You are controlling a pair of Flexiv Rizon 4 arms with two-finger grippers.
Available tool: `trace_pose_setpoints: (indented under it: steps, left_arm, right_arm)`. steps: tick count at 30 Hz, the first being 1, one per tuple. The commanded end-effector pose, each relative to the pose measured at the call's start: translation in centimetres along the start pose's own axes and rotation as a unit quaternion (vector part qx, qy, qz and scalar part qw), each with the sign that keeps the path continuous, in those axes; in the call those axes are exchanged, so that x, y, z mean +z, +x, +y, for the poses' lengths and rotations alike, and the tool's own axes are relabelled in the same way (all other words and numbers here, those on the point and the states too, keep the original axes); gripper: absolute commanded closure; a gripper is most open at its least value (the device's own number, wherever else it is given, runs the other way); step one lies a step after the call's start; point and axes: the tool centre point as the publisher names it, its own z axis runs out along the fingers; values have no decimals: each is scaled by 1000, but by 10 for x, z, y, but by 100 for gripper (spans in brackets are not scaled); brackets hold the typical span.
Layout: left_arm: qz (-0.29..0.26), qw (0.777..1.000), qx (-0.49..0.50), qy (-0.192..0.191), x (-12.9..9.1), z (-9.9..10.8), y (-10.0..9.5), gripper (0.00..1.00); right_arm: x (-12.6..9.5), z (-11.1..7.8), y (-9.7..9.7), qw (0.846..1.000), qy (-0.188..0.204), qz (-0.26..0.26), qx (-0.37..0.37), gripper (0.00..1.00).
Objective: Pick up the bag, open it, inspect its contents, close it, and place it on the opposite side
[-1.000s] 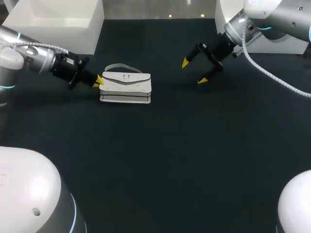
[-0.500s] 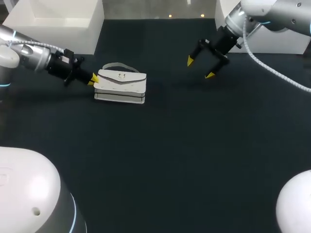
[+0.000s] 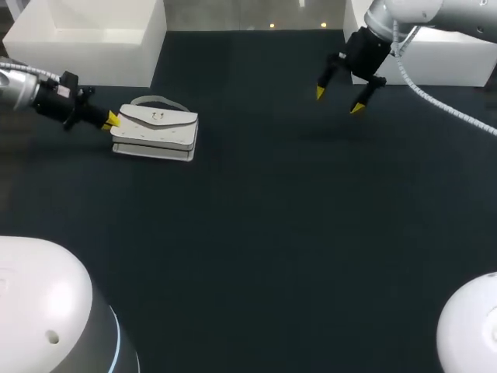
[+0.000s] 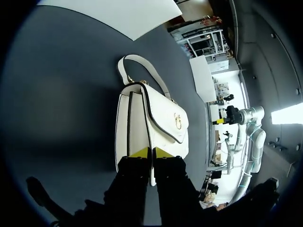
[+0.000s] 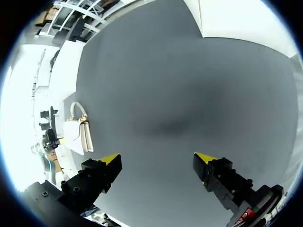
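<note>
From the head view, the bag (image 3: 155,129) lies flat on the dark surface (image 3: 272,233), on the left side, with its flap down and its strap curled at the far edge. The left hand (image 3: 111,120) is at the bag's left end, its yellow tips close together against it. The right hand (image 3: 339,99) hangs well apart from the bag over the far right of the surface, spread wide and holding nothing.

In the left wrist view, the left hand (image 4: 152,152) is pinched almost fully together on the near end of the bag (image 4: 151,118), with the dark-edged seam caught between the tips. The flap sits closed and the clasp is fastened over the front.

In the right wrist view, the right hand (image 5: 157,161) is wide open and empty, with the bag (image 5: 78,132) far ahead and off to one side.

As I judge it, only the grasp is in place: the bag is not lifted clear and the flap is shut. Whether it has been inspected cannot be told.
</note>
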Motion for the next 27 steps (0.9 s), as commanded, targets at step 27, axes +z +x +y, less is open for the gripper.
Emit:
trace_pose_setpoints:
  steps: [27]
  left_arm:
    - [12, 997, 14, -68, -108, -57, -107, 100]
  right_arm:
    - [-46, 5, -28, 990, -89, -105, 20, 0]
